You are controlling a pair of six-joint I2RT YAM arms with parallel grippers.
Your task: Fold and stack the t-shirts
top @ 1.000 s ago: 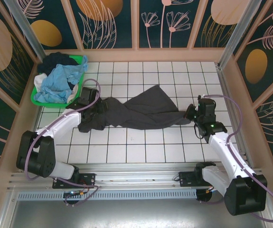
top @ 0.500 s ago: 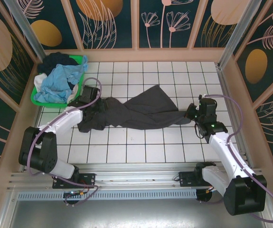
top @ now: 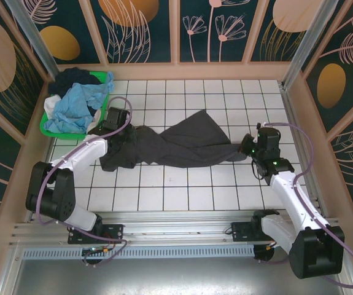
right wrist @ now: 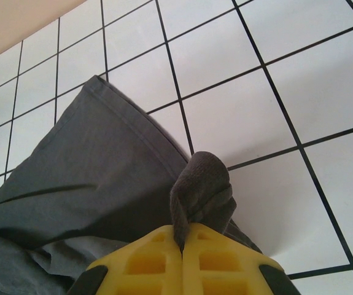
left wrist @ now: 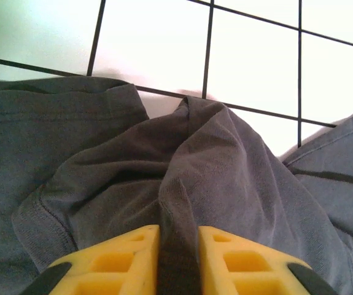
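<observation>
The left gripper (top: 121,130) has shifted a little toward the far edge of the white, black-gridded tiled worktop (top: 188,184), and its left forearm has swung with it; the right gripper (top: 245,146) sits where it was. The large plain charcoal-grey cloth t-shirt (top: 176,144) lies twisted across the middle of the worktop, stretched between the two grippers, with one flap pointing toward the far edge.

In the left wrist view the yellow fingers (left wrist: 124,258) are closed on a raised ridge of the grey cloth, with a hemmed sleeve edge lying just beside them. In the right wrist view the right gripper (right wrist: 182,236) is clamped tight on a small nub of the same shirt's hem. Both pairs of fingers are cut off by the bottom of their pictures.

The bright green plastic basket (top: 47,129) stands at the far left corner. It is heaped with a crumpled light blue t-shirt (top: 75,104) and a dark navy t-shirt (top: 75,77), while a white t-shirt (top: 51,103) is mostly buried beneath them
</observation>
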